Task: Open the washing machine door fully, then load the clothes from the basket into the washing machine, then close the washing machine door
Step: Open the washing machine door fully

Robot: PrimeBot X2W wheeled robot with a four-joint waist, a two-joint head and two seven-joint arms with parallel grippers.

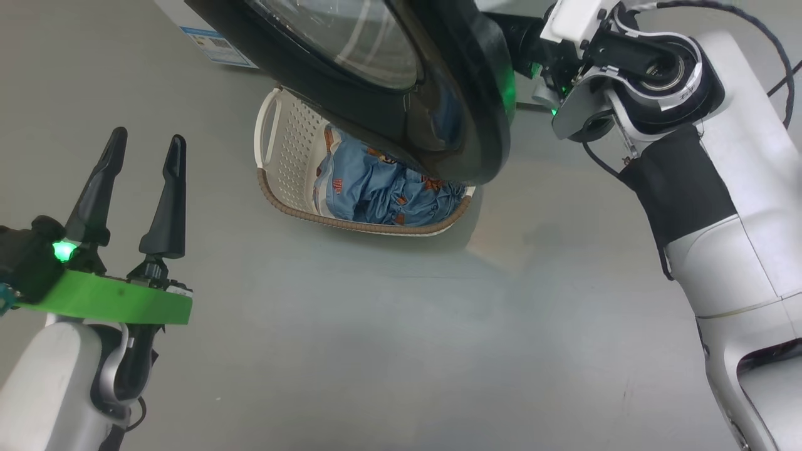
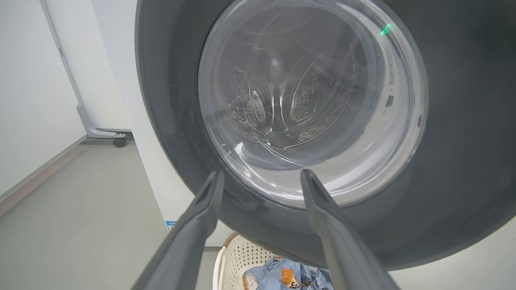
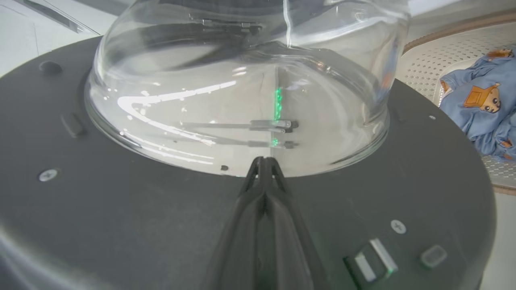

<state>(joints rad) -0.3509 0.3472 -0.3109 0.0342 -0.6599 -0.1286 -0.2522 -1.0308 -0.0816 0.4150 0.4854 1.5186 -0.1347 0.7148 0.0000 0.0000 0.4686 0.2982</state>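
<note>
Door (image 1: 467, 125) part open, top centre, overhanging basket (image 1: 285, 150). Right gripper (image 3: 265, 162) pinched shut, empty, tips at door's glass. Left gripper (image 1: 149, 139) spread wide, empty, lower left. Clothes (image 1: 376, 188) in basket, centre frame. Loading and closing not yet done.

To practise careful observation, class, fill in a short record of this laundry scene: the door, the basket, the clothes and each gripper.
Door state: door swung out, hanging over part of the basket in the head view
Basket place: basket on the floor
Clothes place: clothes, blue with a print, all in the basket
Left side: left gripper open, holding nothing, apart from the basket
Right side: right gripper shut, tips at the base of the door's glass bowl
</note>
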